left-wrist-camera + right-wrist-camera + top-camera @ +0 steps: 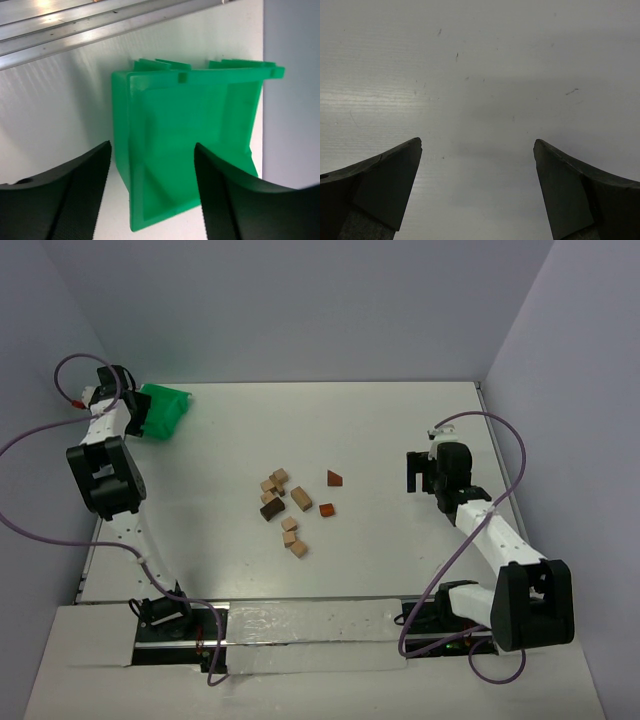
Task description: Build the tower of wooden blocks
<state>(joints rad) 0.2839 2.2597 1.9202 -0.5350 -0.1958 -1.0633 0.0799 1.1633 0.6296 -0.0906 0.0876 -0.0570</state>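
No tower stood anywhere. The small wooden blocks (285, 505), tan, reddish-brown and dark brown, lay loose in the middle of the white table (420, 420), well apart from both arms. Most of them crowded together on the left of the scatter. A reddish-brown triangular wedge (334, 477) and a reddish-brown cube (327, 509) lay a little off to the right.

The right gripper (477, 142) hung over bare table with its jaws wide apart and nothing between them. The left gripper (151, 146) was off at the far left, also spread and empty, pointed at a green plastic bin (165, 410) standing upright. I could not tell whether a finger touched it.

What worried me was the crowding. Fingers closing on one tan piece in that cluster would likely shove its neighbours or pinch two at once. Pieces that tiny could twist in a loose grip and land crooked, and a crooked base would tip the whole stack. The wedge placed anywhere but on top would slide things off. The left arm, swinging away carelessly, might drag the bin along.
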